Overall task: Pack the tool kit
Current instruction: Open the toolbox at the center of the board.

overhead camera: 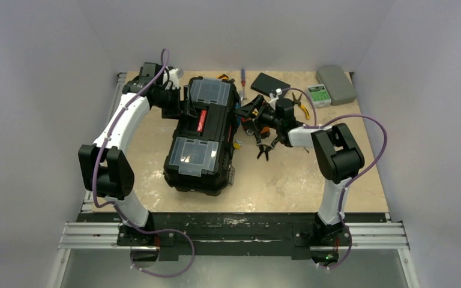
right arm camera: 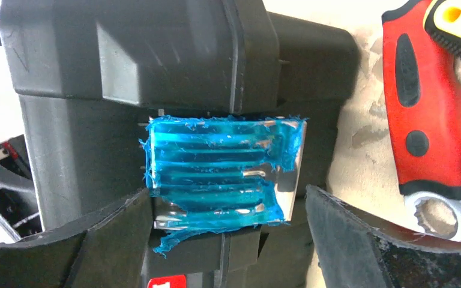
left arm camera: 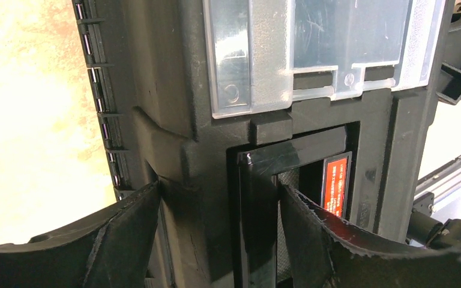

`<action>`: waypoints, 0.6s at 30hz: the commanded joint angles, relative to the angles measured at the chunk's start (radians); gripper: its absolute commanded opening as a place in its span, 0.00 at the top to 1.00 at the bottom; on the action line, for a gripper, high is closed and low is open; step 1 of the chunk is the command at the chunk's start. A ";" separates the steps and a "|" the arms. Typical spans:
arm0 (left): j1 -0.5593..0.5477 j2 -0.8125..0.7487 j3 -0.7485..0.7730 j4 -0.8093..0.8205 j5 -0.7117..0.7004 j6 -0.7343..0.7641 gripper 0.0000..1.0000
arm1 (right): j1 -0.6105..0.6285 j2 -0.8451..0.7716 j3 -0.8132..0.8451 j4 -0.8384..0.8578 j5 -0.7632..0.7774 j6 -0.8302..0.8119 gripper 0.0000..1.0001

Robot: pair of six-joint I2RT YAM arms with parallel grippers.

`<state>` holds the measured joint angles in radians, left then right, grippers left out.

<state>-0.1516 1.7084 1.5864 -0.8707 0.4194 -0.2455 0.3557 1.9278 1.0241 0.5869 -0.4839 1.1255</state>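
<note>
Right claw: right gripper point(right arm camera: 227, 204) is released, its fingers spread to either side of the side latch point(right arm camera: 222, 174) with a gap showing at least on one side.
Left claw: left gripper point(left arm camera: 219, 201) straddles the lid beside the top handle point(left arm camera: 258, 204). One finger is against the hinge-side ridge and the other is in the handle recess. I cannot tell whether it is squeezing.
Toolbox: the toolbox point(overhead camera: 201, 135) stands base down on the table point(overhead camera: 312, 180), left of its middle, with both clear lid compartments facing up.
Long axis: it runs from the far edge to the near edge, with the near end leaning slightly toward the left edge.
Key relation: the latch, wrapped in blue film, sits on the wall facing the right edge, straight ahead of the right claw and between its fingers.
Nearer arm: the right arm is nearer the latch, and the left arm is nearer the hinge side.
Loose tools: a red-handled ring spanner point(right arm camera: 423, 108) lies just beside the box on the right-edge side.
Judgement: the next move is probably latch work, with the left claw steadying the box.
</note>
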 commanded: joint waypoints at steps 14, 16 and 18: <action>0.001 0.183 -0.028 -0.015 0.290 -0.037 0.59 | -0.028 0.225 -0.033 0.734 -0.216 0.339 0.05; 0.015 0.184 -0.038 0.003 0.329 -0.043 0.61 | -0.022 0.242 -0.013 0.781 -0.230 0.370 0.05; 0.020 0.181 -0.047 0.019 0.349 -0.047 0.62 | -0.016 0.260 0.005 0.844 -0.243 0.417 0.04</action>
<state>-0.1211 1.7679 1.6169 -0.8768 0.5343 -0.2417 0.3244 2.1731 0.9779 1.2232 -0.6750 1.4338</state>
